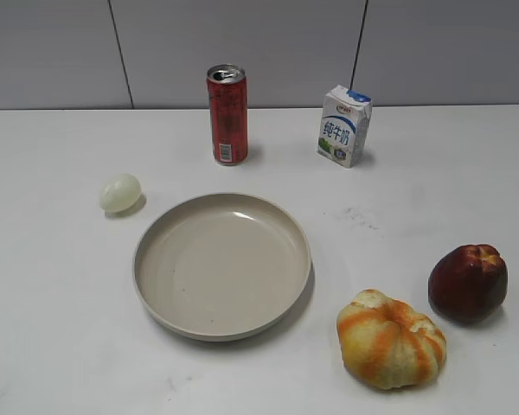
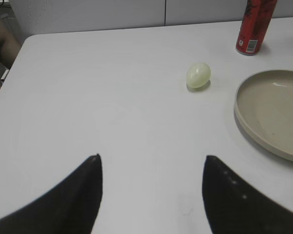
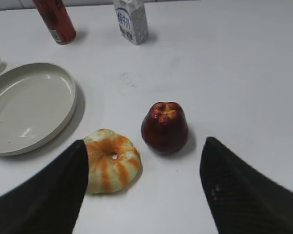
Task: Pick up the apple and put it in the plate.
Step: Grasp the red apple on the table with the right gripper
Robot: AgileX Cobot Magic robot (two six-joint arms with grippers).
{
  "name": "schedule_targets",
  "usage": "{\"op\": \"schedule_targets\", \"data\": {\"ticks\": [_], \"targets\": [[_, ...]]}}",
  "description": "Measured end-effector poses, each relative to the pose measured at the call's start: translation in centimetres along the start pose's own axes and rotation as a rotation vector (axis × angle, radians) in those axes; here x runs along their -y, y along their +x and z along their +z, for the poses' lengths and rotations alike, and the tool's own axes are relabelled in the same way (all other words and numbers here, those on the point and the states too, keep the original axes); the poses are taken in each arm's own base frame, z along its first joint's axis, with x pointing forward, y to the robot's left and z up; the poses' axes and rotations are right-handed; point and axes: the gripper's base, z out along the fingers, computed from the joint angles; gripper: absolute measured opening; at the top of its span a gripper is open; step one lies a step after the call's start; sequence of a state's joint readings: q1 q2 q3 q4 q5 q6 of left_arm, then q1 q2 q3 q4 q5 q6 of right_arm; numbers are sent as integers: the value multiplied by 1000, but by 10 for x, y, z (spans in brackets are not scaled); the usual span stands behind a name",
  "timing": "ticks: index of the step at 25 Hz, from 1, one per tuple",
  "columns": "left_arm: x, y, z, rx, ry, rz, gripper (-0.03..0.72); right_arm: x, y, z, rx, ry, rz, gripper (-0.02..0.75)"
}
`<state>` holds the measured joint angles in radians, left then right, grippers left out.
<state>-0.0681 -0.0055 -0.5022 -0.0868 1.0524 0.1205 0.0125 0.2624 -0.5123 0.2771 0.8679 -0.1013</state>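
We see the apple [image 3: 164, 127] upright, lobed top up, on the worktop [image 1: 60, 328] at the near right, just beyond our spread right claw [image 3: 144, 190] and untouched. A ribbed orange gourd [image 3: 110, 160] sits just left of it; the plate [image 1: 222, 264] lies farther left. Bare worktop surrounds the spread left claw [image 2: 151, 195].

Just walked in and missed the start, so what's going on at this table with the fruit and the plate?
Nothing is being handled yet. The apple sits on the table to the right of the empty plate, beside a striped orange-and-yellow fruit. The right gripper is open, with the apple just ahead of its gap. The left gripper is open too, over bare table near a pale egg. A red can and a milk carton stand behind.
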Motion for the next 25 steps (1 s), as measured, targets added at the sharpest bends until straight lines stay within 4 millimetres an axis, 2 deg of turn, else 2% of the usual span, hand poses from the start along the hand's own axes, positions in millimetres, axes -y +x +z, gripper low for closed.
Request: {"op": "schedule_targets", "data": {"ticks": [10,17,25], "targets": [[0,0,0,0,0,0,491,16,-18,93,-450,16,121,573],[0,0,0,0,0,0,491,28,-35,154,-619,12,107,647],[0,0,0,0,0,0,491,38,-39,211,-735,18,101,658]]}}
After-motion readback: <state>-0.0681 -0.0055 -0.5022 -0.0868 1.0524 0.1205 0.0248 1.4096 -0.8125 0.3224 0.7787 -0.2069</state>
